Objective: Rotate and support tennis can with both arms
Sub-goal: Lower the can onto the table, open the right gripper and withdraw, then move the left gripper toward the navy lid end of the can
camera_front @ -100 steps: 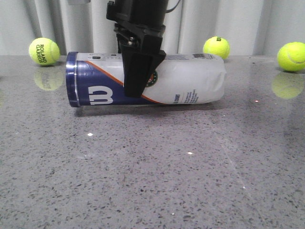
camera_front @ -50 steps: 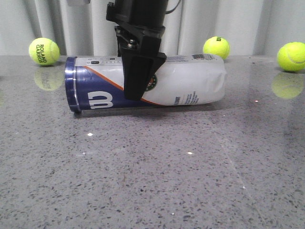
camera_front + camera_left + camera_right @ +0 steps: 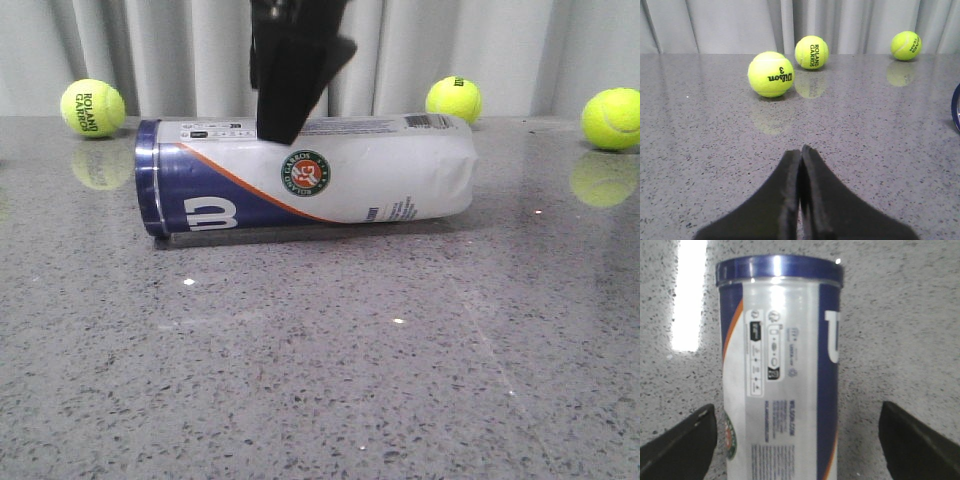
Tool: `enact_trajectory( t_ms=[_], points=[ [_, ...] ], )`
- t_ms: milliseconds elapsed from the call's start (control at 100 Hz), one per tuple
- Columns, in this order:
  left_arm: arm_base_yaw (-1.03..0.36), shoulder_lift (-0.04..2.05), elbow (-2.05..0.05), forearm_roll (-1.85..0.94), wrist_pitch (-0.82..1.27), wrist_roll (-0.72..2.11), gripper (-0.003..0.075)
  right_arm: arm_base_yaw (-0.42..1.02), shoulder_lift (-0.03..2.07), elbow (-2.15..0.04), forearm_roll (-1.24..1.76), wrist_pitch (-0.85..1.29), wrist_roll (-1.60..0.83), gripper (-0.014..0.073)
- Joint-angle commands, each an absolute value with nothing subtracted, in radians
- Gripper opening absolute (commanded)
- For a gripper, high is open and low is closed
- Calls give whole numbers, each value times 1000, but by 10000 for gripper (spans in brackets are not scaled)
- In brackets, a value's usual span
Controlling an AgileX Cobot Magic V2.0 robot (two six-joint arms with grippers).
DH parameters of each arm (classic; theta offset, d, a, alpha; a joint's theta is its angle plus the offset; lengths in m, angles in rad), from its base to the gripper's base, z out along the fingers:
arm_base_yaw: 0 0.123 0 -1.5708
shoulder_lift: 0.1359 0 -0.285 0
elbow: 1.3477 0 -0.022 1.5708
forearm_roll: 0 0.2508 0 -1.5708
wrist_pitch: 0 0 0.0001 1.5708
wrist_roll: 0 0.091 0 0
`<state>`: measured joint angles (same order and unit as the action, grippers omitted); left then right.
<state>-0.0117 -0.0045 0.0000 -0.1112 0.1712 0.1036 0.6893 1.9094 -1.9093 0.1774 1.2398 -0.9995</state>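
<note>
- Directly beneath the right gripper (image 3: 799, 440) lay the tennis can (image 3: 305, 180), on its side on the grey table (image 3: 320, 360), long axis left to right, navy end toward the robot's left.
- Its fingers (image 3: 680, 445) were spread wide, clear of the can on both sides, gripping nothing.
- By my reading, the right arm was nearer; the left gripper (image 3: 801, 200), fingers pressed together and empty, sat apart near three tennis balls (image 3: 771, 74).
- Nothing blocked a descent.
</note>
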Motion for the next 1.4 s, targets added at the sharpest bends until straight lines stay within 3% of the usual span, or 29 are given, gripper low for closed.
enact_trajectory(
  t_ms=[0,300,590,730,970,1090,1390],
  points=[
    [-10,-38,45,-113,96,94,-20,688,1816,-1943,189,1329,-951,646],
    [-10,-38,45,-113,96,94,-20,688,1739,-1942,77,1329,-376,646],
    [-10,-38,45,-113,96,94,-20,677,1661,-1891,-87,1330,-72,633],
    [-10,-38,45,-113,96,94,-20,642,1596,-1817,-87,1330,-20,508],
    [-10,-38,45,-113,96,94,-20,555,1486,-1657,-87,1329,27,85],
    [-10,-38,45,-113,96,94,-20,520,1435,-1573,-87,1321,42,-73],
    [-10,-38,45,-113,94,94,-20,492,1248,-1361,-87,1139,139,-67]
  ],
)
